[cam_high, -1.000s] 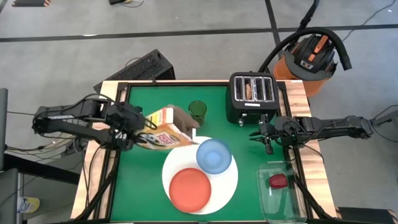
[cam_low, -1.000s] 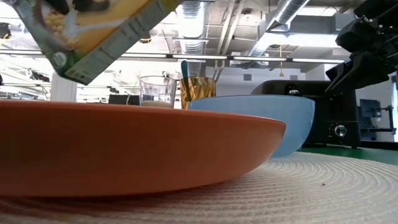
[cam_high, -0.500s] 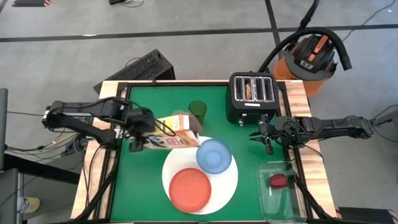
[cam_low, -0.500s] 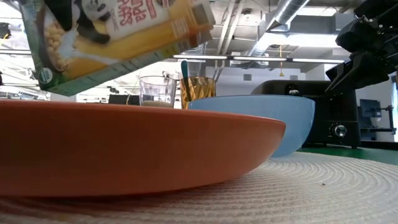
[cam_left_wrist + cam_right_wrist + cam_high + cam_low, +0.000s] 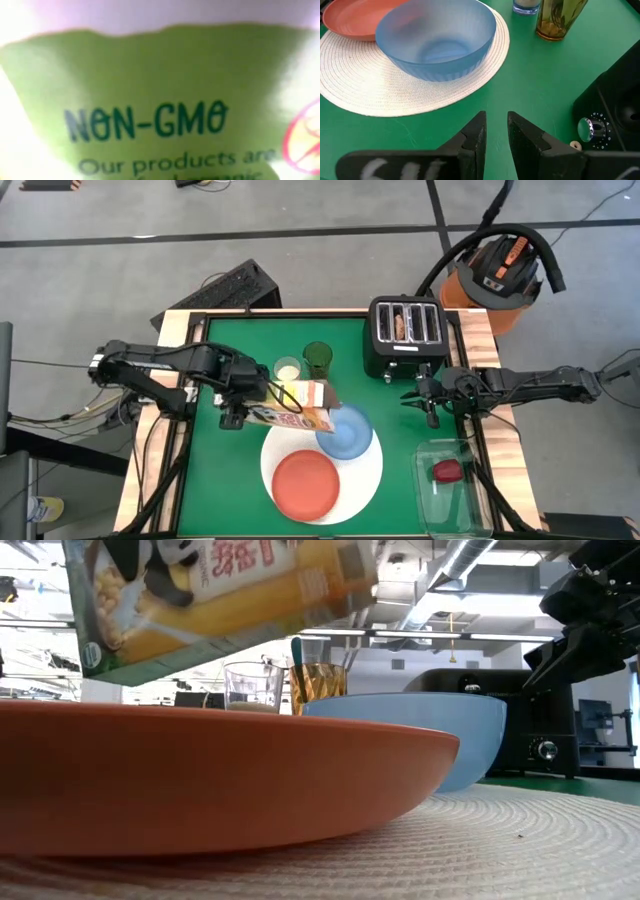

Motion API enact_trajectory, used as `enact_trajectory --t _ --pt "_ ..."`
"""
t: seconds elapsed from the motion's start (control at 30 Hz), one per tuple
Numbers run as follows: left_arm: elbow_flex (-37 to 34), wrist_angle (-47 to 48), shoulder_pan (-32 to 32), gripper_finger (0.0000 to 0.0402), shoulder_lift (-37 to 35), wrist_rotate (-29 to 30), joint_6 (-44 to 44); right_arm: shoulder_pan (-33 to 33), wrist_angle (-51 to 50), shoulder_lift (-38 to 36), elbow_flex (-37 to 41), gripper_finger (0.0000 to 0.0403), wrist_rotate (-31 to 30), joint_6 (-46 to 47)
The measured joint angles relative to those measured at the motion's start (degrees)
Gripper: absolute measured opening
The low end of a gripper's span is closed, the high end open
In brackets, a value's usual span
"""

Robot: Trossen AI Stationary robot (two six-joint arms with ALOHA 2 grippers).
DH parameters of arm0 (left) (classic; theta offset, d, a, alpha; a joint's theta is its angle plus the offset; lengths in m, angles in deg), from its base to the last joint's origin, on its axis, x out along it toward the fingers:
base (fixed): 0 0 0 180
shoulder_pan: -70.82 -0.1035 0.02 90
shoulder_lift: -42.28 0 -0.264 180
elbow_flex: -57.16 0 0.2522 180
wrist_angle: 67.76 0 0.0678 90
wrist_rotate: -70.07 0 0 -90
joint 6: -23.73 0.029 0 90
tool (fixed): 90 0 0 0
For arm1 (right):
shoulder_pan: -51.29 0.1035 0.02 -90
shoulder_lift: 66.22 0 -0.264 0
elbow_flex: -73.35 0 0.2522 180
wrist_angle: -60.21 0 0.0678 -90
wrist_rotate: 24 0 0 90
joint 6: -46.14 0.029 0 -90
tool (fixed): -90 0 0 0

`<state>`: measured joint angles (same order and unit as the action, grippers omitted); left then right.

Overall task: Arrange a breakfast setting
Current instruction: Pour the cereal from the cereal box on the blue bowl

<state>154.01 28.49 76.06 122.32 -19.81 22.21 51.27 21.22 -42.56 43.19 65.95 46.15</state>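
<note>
Gripping a cereal box (image 5: 297, 407), our left gripper (image 5: 243, 393) holds it tipped over the rim of the light-blue bowl (image 5: 345, 431) — bowl and orange-red plate (image 5: 305, 484) both sit on the large round white placemat (image 5: 366, 472). Our right gripper (image 5: 431, 405) hangs empty near the black toaster (image 5: 405, 335), fingers (image 5: 472, 140) narrowly parted.

I saw a tilted cereal box (image 5: 215, 595) hanging above the orange-red plate (image 5: 200, 775), with the light-blue bowl (image 5: 420, 735) and two glasses (image 5: 255, 685) behind.
</note>
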Motion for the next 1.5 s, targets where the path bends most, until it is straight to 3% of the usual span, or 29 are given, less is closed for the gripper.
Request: enact_trajectory --t 0.27,0.57,0.83,1.3,1.5 --pt "7.62 7.40 0.61 0.0241 8.69 0.40 0.90 -0.01 0.00 0.00 0.00 0.0102 0.00 0.00" --pt "13.55 7.53 0.70 0.0241 12.92 1.20 1.80 -0.02 0.02 -0.02 0.00 0.0102 0.00 0.00" --pt "13.99 7.45 0.99 0.0241 12.94 1.89 0.61 0.01 0.00 -0.02 0.00 0.0102 0.00 0.01" --pt "13.99 7.46 3.30 0.0241 12.94 13.24 0.87 -0.02 0.00 0.00 0.00 0.0102 0.00 0.00" --pt "13.99 7.59 6.05 0.0241 12.93 14.28 0.87 0.00 0.00 0.00 0.00 0.0102 0.00 0.00"
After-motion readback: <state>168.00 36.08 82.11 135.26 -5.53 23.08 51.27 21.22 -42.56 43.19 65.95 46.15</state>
